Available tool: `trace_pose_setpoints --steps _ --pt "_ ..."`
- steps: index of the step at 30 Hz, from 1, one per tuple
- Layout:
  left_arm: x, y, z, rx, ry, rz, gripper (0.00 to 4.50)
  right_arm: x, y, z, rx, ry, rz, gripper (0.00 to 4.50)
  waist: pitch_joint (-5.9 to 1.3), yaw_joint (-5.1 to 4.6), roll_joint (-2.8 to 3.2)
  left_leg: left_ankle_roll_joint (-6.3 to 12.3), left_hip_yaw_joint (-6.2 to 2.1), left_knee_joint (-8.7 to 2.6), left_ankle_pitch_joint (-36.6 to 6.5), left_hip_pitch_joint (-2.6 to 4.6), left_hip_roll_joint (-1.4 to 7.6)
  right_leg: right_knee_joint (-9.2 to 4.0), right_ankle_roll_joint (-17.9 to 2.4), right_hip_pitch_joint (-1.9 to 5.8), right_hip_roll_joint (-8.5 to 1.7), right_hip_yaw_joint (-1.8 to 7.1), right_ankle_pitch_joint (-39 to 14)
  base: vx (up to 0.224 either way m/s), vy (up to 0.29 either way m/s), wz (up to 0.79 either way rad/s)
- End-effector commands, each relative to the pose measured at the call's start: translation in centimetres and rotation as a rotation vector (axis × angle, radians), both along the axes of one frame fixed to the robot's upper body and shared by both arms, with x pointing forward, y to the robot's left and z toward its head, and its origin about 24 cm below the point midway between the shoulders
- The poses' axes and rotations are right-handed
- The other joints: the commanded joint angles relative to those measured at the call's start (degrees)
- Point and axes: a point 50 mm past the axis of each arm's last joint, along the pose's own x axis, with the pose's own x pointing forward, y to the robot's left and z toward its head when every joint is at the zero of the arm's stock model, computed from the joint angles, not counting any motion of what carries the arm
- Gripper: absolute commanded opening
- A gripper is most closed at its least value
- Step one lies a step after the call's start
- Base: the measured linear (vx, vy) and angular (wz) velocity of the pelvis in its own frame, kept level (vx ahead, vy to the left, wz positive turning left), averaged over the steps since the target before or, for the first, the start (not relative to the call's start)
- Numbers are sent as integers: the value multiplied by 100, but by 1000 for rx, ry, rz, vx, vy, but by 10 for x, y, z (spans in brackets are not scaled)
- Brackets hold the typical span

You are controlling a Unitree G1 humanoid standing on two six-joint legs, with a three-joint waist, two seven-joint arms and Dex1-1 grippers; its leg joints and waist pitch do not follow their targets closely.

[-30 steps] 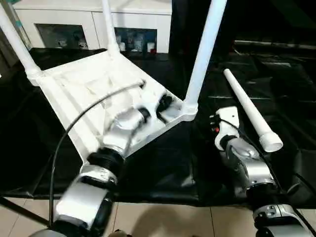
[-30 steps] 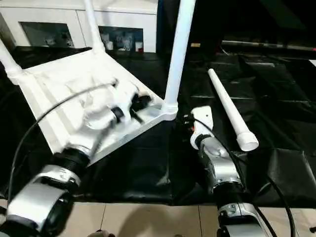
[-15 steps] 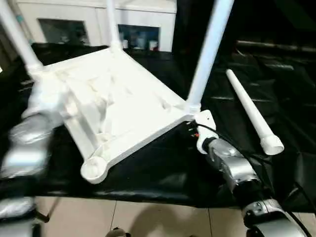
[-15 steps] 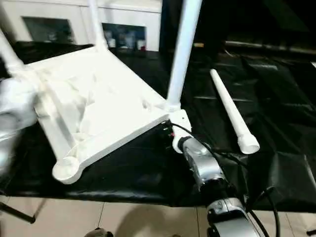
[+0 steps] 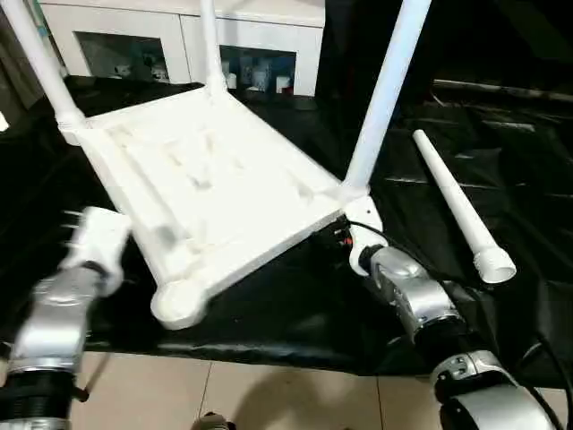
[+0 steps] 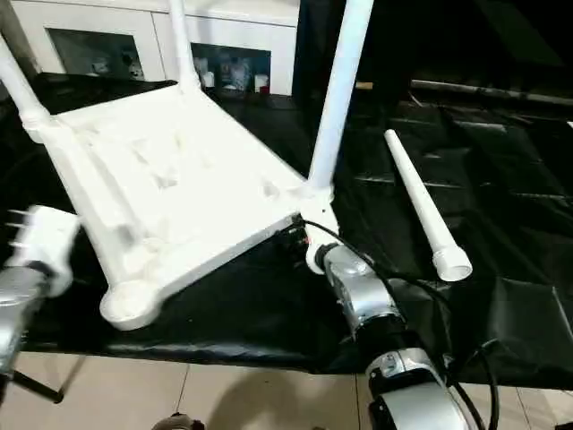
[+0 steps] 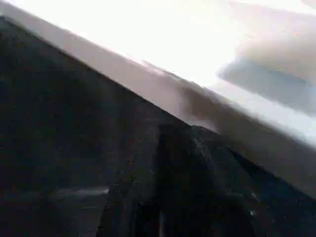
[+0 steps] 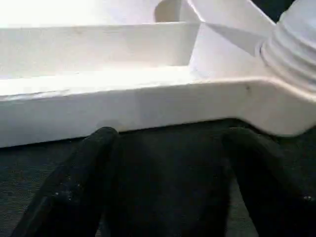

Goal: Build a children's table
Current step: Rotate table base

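The tabletop lies upside down on the black sheet, ribbed underside up, one corner tipped toward the robot. Three legs stand up out of its corner sockets: one at the left corner, one at the far corner, one at the right corner. The near socket is an empty round cup. The fourth leg lies flat on the sheet, well apart to the right, its open end toward the robot.

It looks like hollow moulded plastic, so I'd judge it light and fairly stiff, but smooth and apt to slide on that glossy sheet when pushed. The rim wall seems the sensible place to pinch the top; the loose leg is a plain tube, best taken near its middle so it doesn't swing.

The right gripper sits at the table's edge just by the right-hand socket, its two black fingers spread apart with the sheet between them and the white rim just beyond their tips, gripping nothing. The left gripper hangs beside the left rim, apart from it; whether its fingers are spread or closed I cannot tell.

Behind stands a white cabinet with glass doors.
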Motion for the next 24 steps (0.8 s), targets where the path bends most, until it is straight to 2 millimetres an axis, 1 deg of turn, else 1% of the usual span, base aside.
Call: trace_pose_setpoints --steps 1,2,3,4,5,6,7,8,9,10,11,12,13,14,15,16,17,18,19,20,21,22,23,24 --pt "6 -24 3 -59 12 -103 109 6 -14 11 -16 -32 -58 373 -396 -33 142 -244 -42 -416 -1406 136 127 -422 -1069 225 -323 289 -597 0 0 0" --pt "7 -28 3 -67 13 -121 109 6 -18 13 -21 -35 -72 373 -396 -31 131 -242 -42 -417 -1392 135 124 -420 -1060 230 -316 288 -582 0 0 0" --pt "9 -35 3 -83 17 -146 109 6 -25 15 -36 -36 -95 373 -395 -25 143 -246 -38 -412 -1367 146 122 -420 -1054 226 -308 288 -546 0 0 0" --pt "12 -46 3 -98 18 -187 109 6 -34 18 -54 -34 -120 373 -400 -18 134 -243 -35 -406 -1356 147 122 -420 -1048 228 -312 290 -525 0 0 0" --pt "14 -52 3 -105 15 -212 109 6 -38 19 -59 -30 -130 373 -401 -21 138 -239 -36 -404 -1337 137 117 -420 -1032 241 -310 289 -523 0 0 0" --pt "14 -52 3 -105 16 -213 109 6 -39 19 -60 -30 -131 373 -401 -17 120 -232 -40 -404 -1329 128 112 -423 -1003 256 -313 287 -572 0 0 0" --pt "15 -58 2 -113 20 -231 109 5 -44 21 -69 -29 -144 373 -400 -18 118 -231 -43 -406 -1314 118 111 -426 -988 265 -315 285 -584 0 0 0" --pt "18 -68 2 -119 15 -267 109 5 -52 24 -89 -25 -166 373 -400 -29 128 -227 -41 -399 -1285 118 104 -441 -958 267 -302 284 -576 0 0 0" --pt "21 -83 1 -135 13 -310 109 5 -65 30 -129 -23 -206 373 -403 -27 149 -227 -43 -391 -1238 116 103 -435 -952 270 -303 288 -534 0 0 0" --pt "21 -85 1 -138 14 -314 109 5 -67 31 -133 -23 -211 373 -404 -32 133 -234 -36 -388 -1226 117 104 -443 -949 271 -300 285 -529 0 0 0" --pt "22 -100 1 -157 15 -362 109 6 -78 38 -152 -29 -242 373 -415 -40 160 -247 -42 -374 -1158 103 94 -416 -968 290 -296 285 -432 0 0 0" --pt "22 -110 0 -167 22 -395 109 7 -85 44 -160 -35 -267 373 -418 -45 113 -215 -36 -365 -1109 96 91 -429 -974 311 -300 285 -374 0 0 0" --pt "22 -110 0 -167 22 -395 109 7 -85 44 -160 -35 -267 373 -425 -39 103 -201 -38 -359 -1057 89 89 -418 -985 319 -307 283 -334 0 0 0" --pt "21 -117 0 -174 23 -427 109 8 -92 49 -161 -39 -289 373 -428 -63 112 -160 -38 -350 -973 58 77 -412 -996 340 -301 282 -248 0 0 0" --pt "21 -127 0 -182 27 -455 116 11 -104 59 -146 -43 -336 390 -441 -96 166 -139 -38 -334 -921 68 74 -401 -1032 336 -290 277 -132 0 0 0" --pt "20 -130 0 -181 24 -467 119 13 -112 65 -126 -46 -375 400 -440 -117 133 -119 -37 -330 -897 58 69 -400 -1058 348 -285 273 -79 0 0 0" --pt "19 -133 1 -179 17 -488 119 15 -127 75 -118 -41 -426 406 -445 -145 121 -69 -37 -316 -862 44 54 -390 -1093 375 -281 270 -56 0 0 0" --pt "19 -133 1 -179 16 -491 119 16 -129 76 -121 -41 -431 409 -446 -174 114 0 -33 -301 -823 31 43 -394 -1135 382 -281 264 -92 0 0 0" --pt "19 -134 1 -178 14 -496 119 16 -132 78 -127 -38 -442 422 -446 -174 114 0 -33 -301 -823 31 43 -394 -1135 382 -281 264 -92 0 0 0" --pt "19 -135 3 -179 -1 -513 119 18 -137 82 -128 -33 -448 433 -441 -199 148 79 -17 -278 -803 26 31 -420 -1149 373 -280 264 -242 0 0 0" --pt "18 -135 5 -184 -11 -534 119 20 -144 86 -134 -30 -468 441 -445 -220 164 94 -24 -275 -819 31 37 -437 -1179 366 -280 255 -350 0 0 0" --pt "17 -136 7 -189 -21 -557 119 21 -149 91 -139 -27 -485 446 -442 -247 160 93 -22 -272 -885 42 38 -444 -1221 355 -267 252 -439 0 0 0" --pt "17 -137 8 -190 -25 -567 119 22 -152 92 -141 -26 -490 449 -442 -247 160 93 -22 -272 -885 42 38 -444 -1221 355 -267 252 -439 0 0 0" --pt "17 -137 9 -192 -30 -578 119 23 -154 94 -141 -17 -493 449 -433 -266 165 95 -19 -274 -967 46 49 -451 -1255 345 -264 246 -545 0 0 0"
